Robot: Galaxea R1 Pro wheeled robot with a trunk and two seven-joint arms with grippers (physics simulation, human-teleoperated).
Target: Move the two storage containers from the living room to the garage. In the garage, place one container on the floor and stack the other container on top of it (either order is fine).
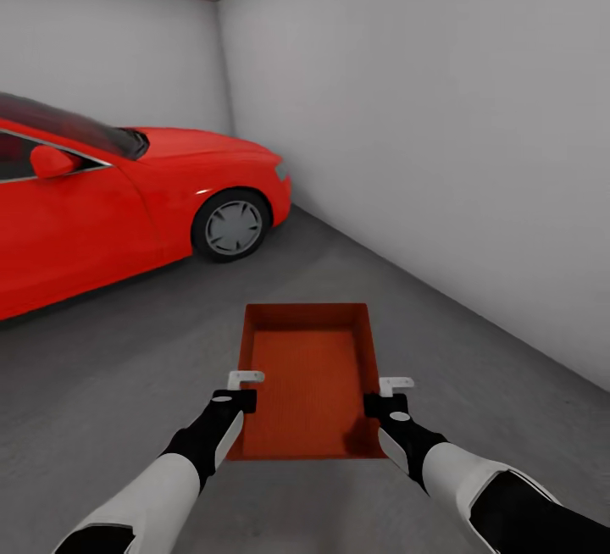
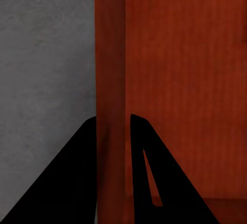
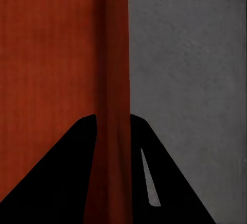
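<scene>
Each black two-fingered gripper, left gripper [image 1: 238, 402] and right gripper [image 1: 383, 407], pinches a long side wall of the orange-red rectangular topless storage container [image 1: 308, 380], fingers straddling the thin wall. This probably keeps it level over the dark grey concrete floor [image 1: 127, 368]. The red car [image 1: 102, 198], far left, is cut off. Whether the container touches the floor is unclear.

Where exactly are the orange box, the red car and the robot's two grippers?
storage container [image 1: 309, 376], head view, inner bottom.
red car [image 1: 102, 215], head view, door panel.
left gripper [image 1: 240, 390], head view, on the container's left wall.
right gripper [image 1: 385, 395], head view, on its right wall.
</scene>
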